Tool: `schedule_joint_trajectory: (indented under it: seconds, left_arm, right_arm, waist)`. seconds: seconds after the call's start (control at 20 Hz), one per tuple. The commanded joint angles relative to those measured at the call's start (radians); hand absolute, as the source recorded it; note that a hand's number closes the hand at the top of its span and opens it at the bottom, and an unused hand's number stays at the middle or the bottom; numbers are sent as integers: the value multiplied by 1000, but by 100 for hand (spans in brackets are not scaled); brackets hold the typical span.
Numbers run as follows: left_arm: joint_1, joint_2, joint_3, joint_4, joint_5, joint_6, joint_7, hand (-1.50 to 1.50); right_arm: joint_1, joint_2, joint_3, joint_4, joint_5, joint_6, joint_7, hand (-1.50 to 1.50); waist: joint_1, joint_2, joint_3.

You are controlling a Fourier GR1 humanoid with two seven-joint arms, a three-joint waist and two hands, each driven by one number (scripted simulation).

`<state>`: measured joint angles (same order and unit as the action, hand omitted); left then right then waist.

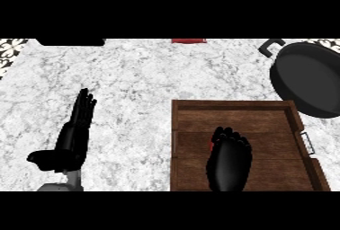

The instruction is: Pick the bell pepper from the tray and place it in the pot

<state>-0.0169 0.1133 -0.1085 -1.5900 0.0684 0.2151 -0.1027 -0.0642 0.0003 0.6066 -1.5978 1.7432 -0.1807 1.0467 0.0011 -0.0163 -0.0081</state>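
Take the wooden tray as your reference. Well to its left, over the marble counter, you have the left hand resting with its fingers straight and together, pointing away from you, holding nothing and touching nothing.

Over the tray's middle sits your right hand, palm down, its fingers bent downward toward the tray floor. A thin sliver of red shows at the hand's left edge; that is most likely the bell pepper, lying in the tray and almost wholly hidden under the hand. You cannot tell from here whether the fingers have actually closed round it or only sit on top.

Beyond the tray's far right corner, just past its rim, lies the dark pot, with a handle at its upper left. A small red object sits at the counter's far edge, well beyond the tray; ignore it.

The risks, as I judge them: if you lift before the fingers wrap the pepper, it could roll out against the tray wall. The pepper is off toward the hand's left side, so an off-centre hold may let it slip on the way. Carrying low could clip the tray's rim or the pot's edge.
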Motion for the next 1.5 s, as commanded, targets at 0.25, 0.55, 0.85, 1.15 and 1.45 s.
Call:
schedule_joint_trajectory:
  seconds: [0.25,0.55,0.85,1.15,1.45]
  left_arm:
    - [-30,-13,-17,7,-4,-21,-34,0]
    - [-41,-22,-45,2,-8,-35,-33,0]
    - [-54,-24,-78,19,-20,-58,-27,0]
    - [-87,-43,-96,19,-24,-55,-7,0]
    - [-91,-22,-73,28,-21,-60,-11,0]
  right_arm:
    - [-238,0,-436,152,-343,65,46,150]
    - [-468,-57,-667,300,-411,124,68,150]
    - [-731,-226,-784,521,-337,96,53,150]
    - [-917,-323,-813,727,-200,88,108,150]
    - [-1032,-366,-861,888,-95,63,200,150]
  waist:
    - [58,73,16]
    - [115,80,11]
    - [155,78,8]
    - [178,81,7]
    - [169,75,7]
